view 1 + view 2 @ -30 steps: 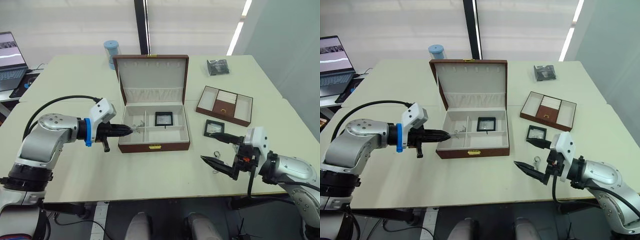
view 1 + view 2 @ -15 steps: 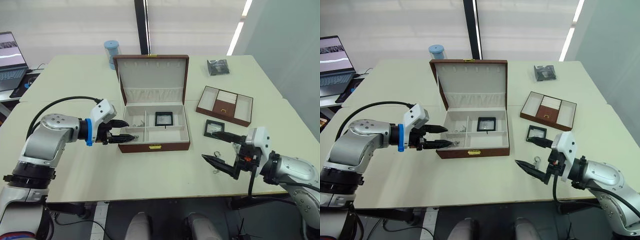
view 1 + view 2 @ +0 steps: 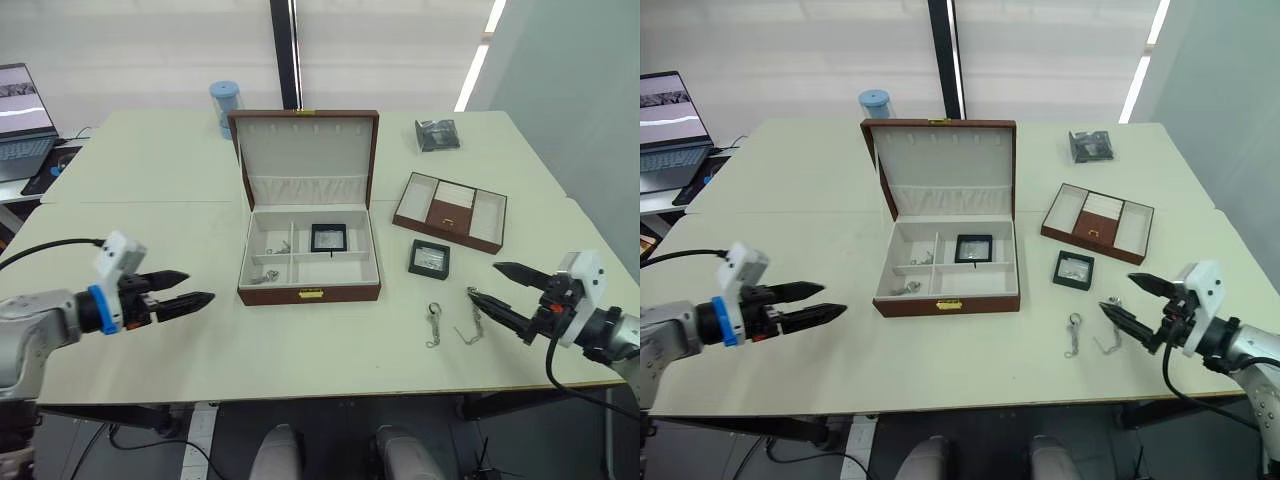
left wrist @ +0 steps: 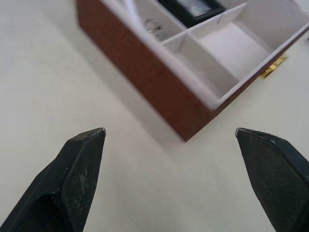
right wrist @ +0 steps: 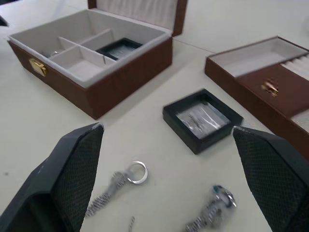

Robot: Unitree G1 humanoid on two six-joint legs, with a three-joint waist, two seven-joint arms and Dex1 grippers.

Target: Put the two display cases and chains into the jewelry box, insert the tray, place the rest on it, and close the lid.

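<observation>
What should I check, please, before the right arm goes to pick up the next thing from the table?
1. Right gripper open and empty: ok.
2. Second display case reachable, flat on the table between the jewelry box and the tray: ok.
3. Two chains lying free on the table near the right gripper, apart from each other: ok.
4. Lid upright, box compartments accessible: ok.
5. Left gripper open and away from the box: ok.
6. Room left beside the first display case in its compartment: cannot tell.
</observation>
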